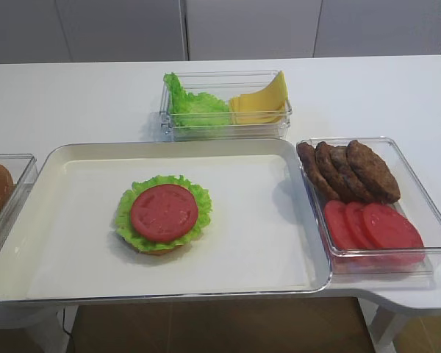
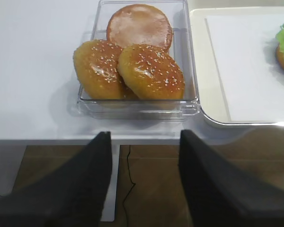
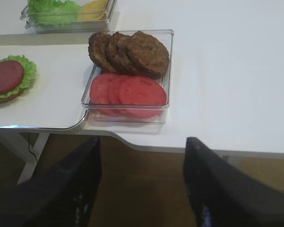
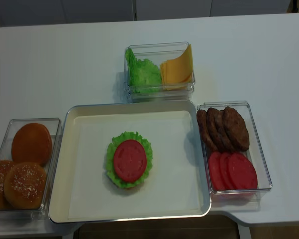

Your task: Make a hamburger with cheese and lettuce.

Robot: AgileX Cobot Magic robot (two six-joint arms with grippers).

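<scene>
One hamburger (image 1: 163, 220) sits at the centre of the white tray (image 1: 279, 220): bun base, wider frilly lettuce leaf (image 1: 197, 198), one red tomato round (image 1: 164, 212) on top, stack flat and round so no long axis to call. Nothing lies on or against it; bare tray liner all around. Behind the tray, a clear bin (image 1: 225, 129) holds spare lettuce (image 1: 193, 104) in its left half and the cheese (image 1: 262, 103), pale yellow-orange square slices leaning tilted against the right wall, corner up. Right of the tray, touching its edge, another clear bin (image 4: 261, 164) holds four dark meat patties (image 4: 224, 128) overlapped at the far end and three tomato slices (image 4: 232, 171) overlapped at the near end. Left of the tray a third clear bin (image 4: 15, 124) holds two sesame bun tops (image 2: 128, 70) near and one plain brown bun (image 2: 139, 24) far. Left gripper (image 2: 142, 161) and right gripper (image 3: 142, 170) both hang off the near table edge, fingers spread apart, gripping nothing, well apart from the food. Surface is a white table (image 4: 65, 64); white cabinet fronts (image 1: 250, 26) behind, brown floor (image 2: 146, 179) below.
</scene>
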